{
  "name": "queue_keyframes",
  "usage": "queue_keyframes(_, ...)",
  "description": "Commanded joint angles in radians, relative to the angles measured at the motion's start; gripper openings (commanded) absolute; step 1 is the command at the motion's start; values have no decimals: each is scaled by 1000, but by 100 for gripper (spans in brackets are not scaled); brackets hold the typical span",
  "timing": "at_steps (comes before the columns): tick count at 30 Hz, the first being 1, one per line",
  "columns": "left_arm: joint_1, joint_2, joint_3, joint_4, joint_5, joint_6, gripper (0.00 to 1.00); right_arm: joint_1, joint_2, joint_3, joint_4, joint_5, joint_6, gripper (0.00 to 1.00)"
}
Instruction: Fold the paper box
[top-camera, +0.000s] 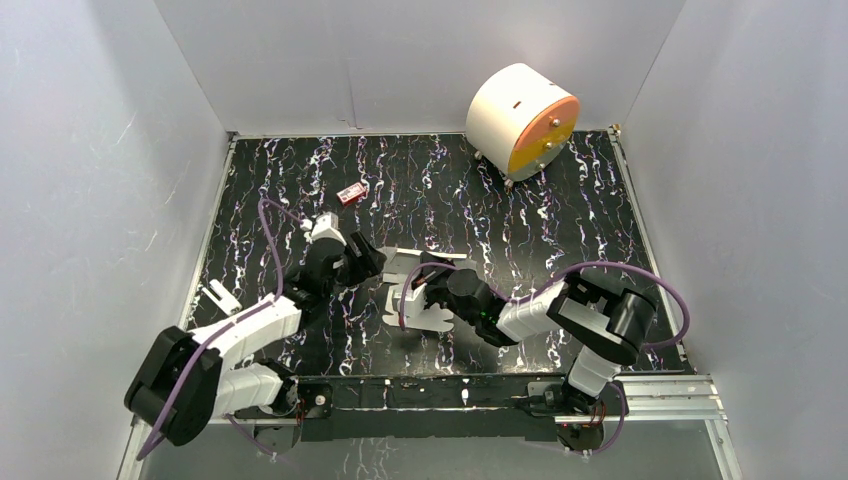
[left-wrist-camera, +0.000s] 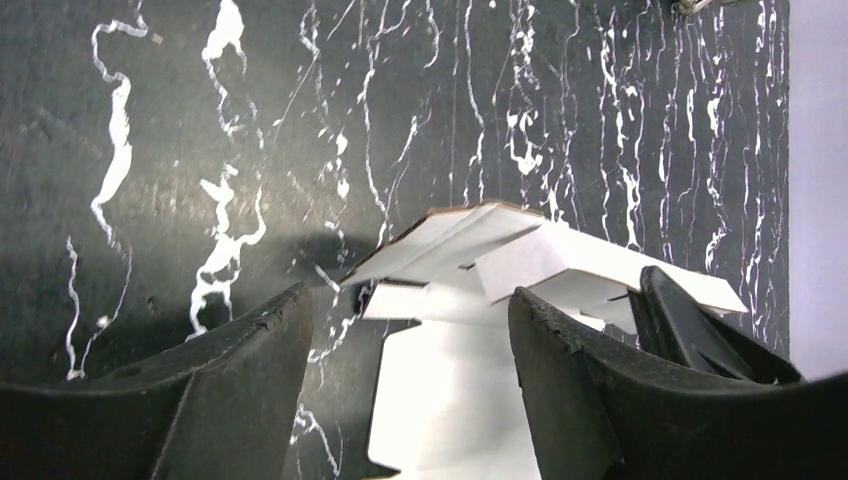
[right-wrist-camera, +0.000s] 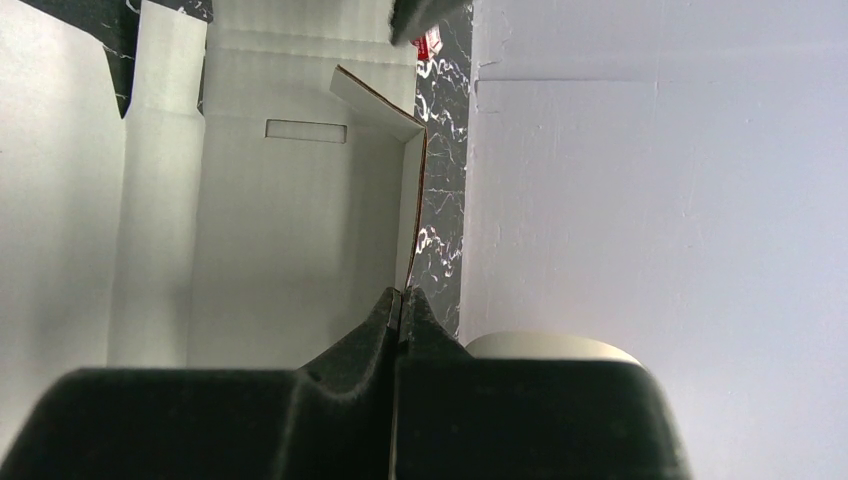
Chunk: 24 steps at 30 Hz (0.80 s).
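Paper box (top-camera: 425, 318) lies half-folded mid-tabletop (top-camera: 560, 230) towards the near edge. The right pincer (right-wrist-camera: 402, 300) pinches its raised flap, and the left pincer (left-wrist-camera: 408, 298) gapes alongside, seemingly untouching.

The right gripper (right-wrist-camera: 402, 302) has its fingers pressed together on the thin upright edge of the box (right-wrist-camera: 280, 230). A narrow slot (right-wrist-camera: 305, 130) is cut in the box's white panel, and a flap (right-wrist-camera: 375, 100) tilts just above the slot. Right of the box are a strip of table (right-wrist-camera: 440, 210) and the wall (right-wrist-camera: 650, 200). A red item (right-wrist-camera: 431, 42) lies past the box's far corner.
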Motion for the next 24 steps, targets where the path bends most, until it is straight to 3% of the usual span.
queue_keyframes(1,-4,-72,-58,-78,-4,-70,67,6,13,6,61,4,-19,0)
queue_keyframes(4,-4,-96,-114,-18,65,-120,61,6,15,9,63,-2,-18,0)
queue_keyframes(8,-4,-78,-176,114,118,-186,46,6,16,9,59,-12,-15,0)
queue_keyframes(15,-3,92,-194,312,127,-201,44,6,12,9,51,-19,-8,0)
queue_keyframes(24,-4,249,-200,485,91,-108,41,7,11,9,45,-28,4,0)
